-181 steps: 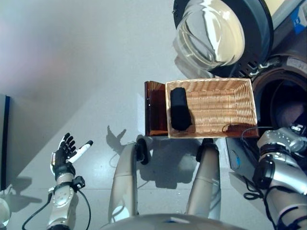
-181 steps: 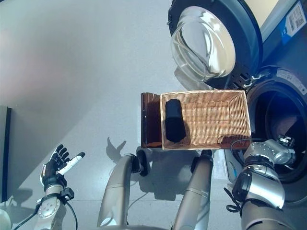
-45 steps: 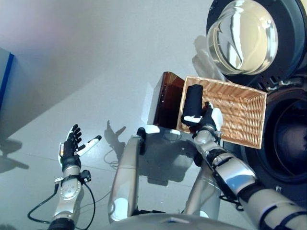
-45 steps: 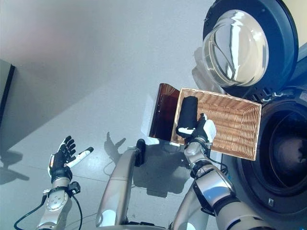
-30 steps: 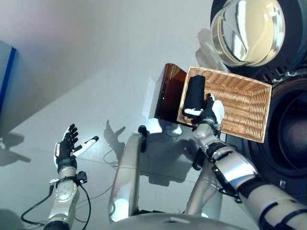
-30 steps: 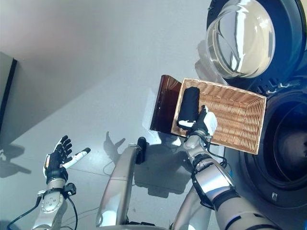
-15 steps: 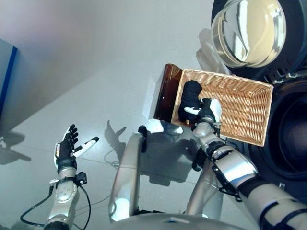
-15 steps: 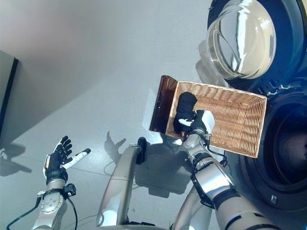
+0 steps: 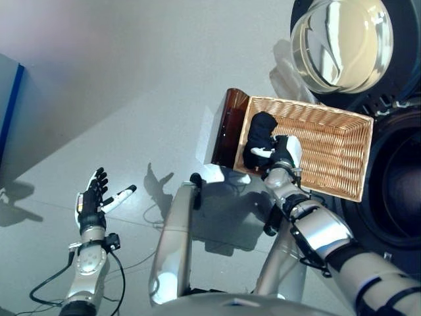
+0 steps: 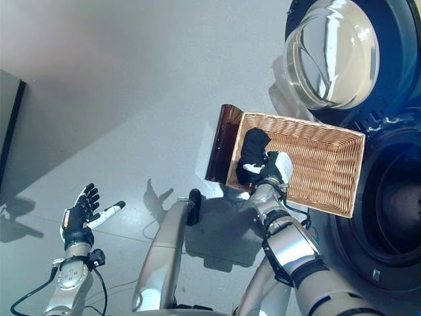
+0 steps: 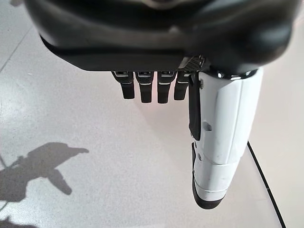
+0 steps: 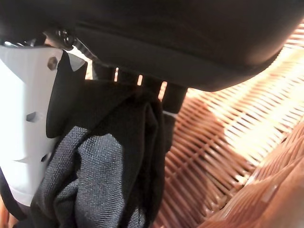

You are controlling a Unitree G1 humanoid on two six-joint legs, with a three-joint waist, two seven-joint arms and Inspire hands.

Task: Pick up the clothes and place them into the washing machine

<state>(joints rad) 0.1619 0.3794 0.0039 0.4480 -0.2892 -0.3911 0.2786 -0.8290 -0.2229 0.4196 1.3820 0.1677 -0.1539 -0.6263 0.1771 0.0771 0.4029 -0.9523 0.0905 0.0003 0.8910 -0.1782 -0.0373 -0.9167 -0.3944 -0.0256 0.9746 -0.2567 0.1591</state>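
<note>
Gripping dark cloth in basket: right hand | left hand open, wrist view shows fingers straight

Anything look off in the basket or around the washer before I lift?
Nothing stands out. The right hand is closed on the black garment at the wicker basket's left end, the washer door stands open, and the left hand hangs open over bare floor.
</note>
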